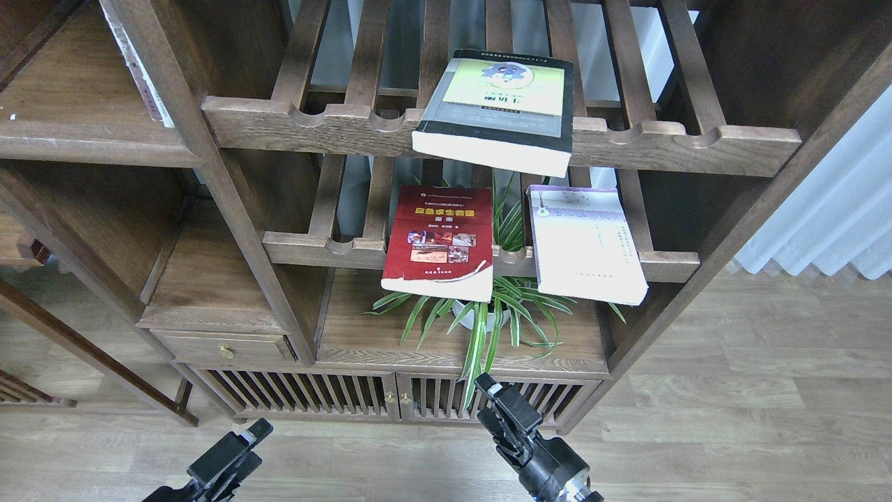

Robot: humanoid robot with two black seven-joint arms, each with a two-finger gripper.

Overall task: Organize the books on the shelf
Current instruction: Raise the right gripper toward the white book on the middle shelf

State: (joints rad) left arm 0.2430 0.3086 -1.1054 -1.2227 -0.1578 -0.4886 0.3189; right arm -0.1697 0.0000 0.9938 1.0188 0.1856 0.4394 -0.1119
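Three books lie flat on the slatted racks in the head view. The thick yellow-green, grey and black book [498,111] rests on the upper rack and overhangs its front rail. On the lower rack lie the dark red book [435,240] with a yellow title and, to its right, the pale lavender-white book [585,244]. The solid plank shelf [83,143] with a rounded front edge is at the upper left. My left gripper [244,438] and right gripper [488,389] hang low in front of the cabinet, far below the books and holding nothing. They are too dark to tell how far apart their fingers are.
Thin white books [143,73] lean at the right end of the plank shelf. A spider plant in a white pot [481,314] stands on the board under the lower rack. A small drawer [223,348] and slatted cabinet doors [390,397] sit below. Wooden floor lies in front.
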